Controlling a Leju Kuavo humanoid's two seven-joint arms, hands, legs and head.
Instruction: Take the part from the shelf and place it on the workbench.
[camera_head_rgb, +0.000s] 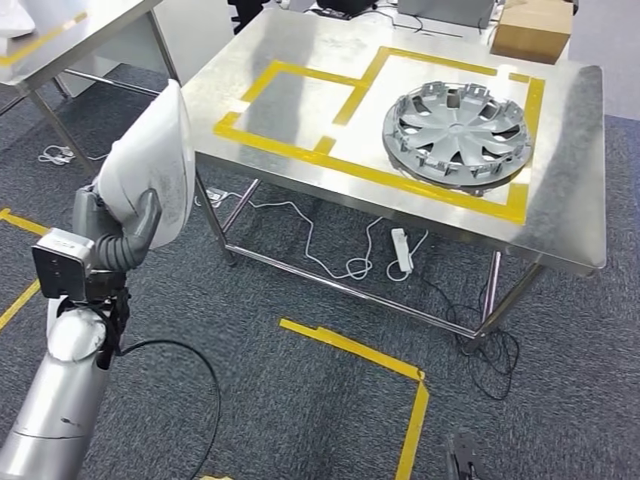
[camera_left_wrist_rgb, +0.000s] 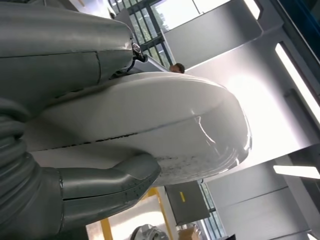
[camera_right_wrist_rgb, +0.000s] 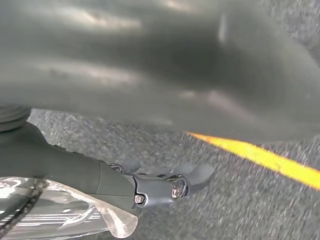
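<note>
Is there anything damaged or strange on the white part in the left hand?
The white shell part held by the left hand has a thin dark crack-like line and a scuffed, speckled patch near its rim.

L arm raised at frame left in head view, wrist bent; left hand (camera_head_rgb: 124, 235) grips the white part (camera_head_rgb: 147, 165), thumb (camera_left_wrist_rgb: 113, 182) across one face, fingers on the other. Right hand (camera_right_wrist_rgb: 158, 185) hangs low, holding nothing, fingers extended.
</note>
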